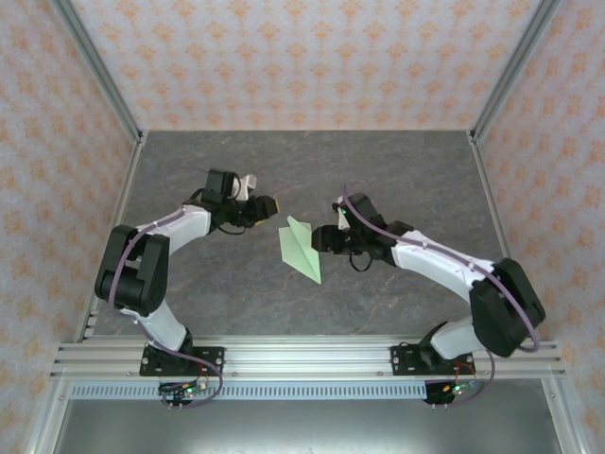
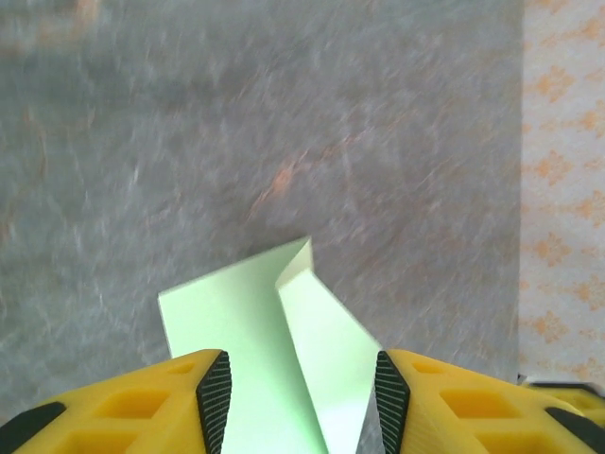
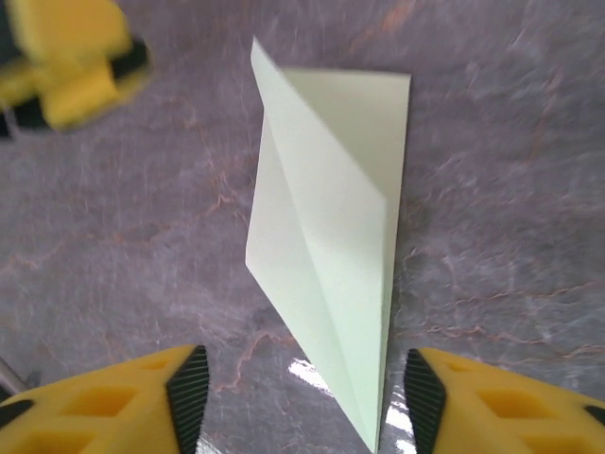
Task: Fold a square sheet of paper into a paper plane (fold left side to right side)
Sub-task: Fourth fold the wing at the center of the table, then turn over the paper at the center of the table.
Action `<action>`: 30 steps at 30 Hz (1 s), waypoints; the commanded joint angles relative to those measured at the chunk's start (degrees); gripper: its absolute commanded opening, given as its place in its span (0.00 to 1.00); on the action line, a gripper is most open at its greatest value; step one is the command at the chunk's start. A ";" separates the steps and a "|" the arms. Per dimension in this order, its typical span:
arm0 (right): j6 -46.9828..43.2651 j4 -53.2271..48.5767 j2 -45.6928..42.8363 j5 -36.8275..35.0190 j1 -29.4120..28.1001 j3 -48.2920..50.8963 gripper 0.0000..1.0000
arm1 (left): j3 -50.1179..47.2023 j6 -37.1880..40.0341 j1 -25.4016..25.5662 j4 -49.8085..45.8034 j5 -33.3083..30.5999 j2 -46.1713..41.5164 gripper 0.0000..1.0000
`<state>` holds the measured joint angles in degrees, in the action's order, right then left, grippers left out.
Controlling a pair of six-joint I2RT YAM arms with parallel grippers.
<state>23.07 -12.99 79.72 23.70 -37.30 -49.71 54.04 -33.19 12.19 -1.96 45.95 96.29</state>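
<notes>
The paper plane [image 1: 301,248] is pale green paper folded into a narrow pointed dart, lying on the grey table between the two arms. In the right wrist view the paper plane [image 3: 331,218] shows a long diagonal crease, with its point reaching down between my open jaws. My right gripper [image 3: 301,402] is open, its pads clear of the paper on both sides. My left gripper [image 2: 302,402] is open too, and the paper plane's [image 2: 255,331] wide end lies under the gap between its pads. From above, the left gripper [image 1: 267,205] is just left of the paper and the right gripper [image 1: 326,238] just right of it.
The grey marbled table [image 1: 236,293] is enclosed by patterned walls and metal corner posts [image 1: 99,66]. An aluminium rail [image 1: 302,357] carrying both arm bases runs along the near edge. My left gripper's yellow fingers [image 3: 66,66] appear at the top left of the right wrist view.
</notes>
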 commanded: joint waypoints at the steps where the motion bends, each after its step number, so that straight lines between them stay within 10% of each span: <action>1: -0.40 1.25 -2.62 -5.93 0.45 2.89 0.64 | -2.68 -3.65 3.88 4.70 -1.15 0.34 0.47; 22: 0.66 2.84 -7.79 -5.79 1.45 6.32 0.68 | -0.06 -11.19 8.91 17.50 0.10 12.26 0.38; 30: 7.99 15.57 -11.39 9.24 9.06 13.28 0.87 | 0.54 -12.60 8.91 21.23 0.81 11.45 0.20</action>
<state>27.33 -4.84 70.17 25.47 -30.59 -38.28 53.08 -45.21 20.93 15.49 46.06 108.71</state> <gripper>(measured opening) 0.851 0.214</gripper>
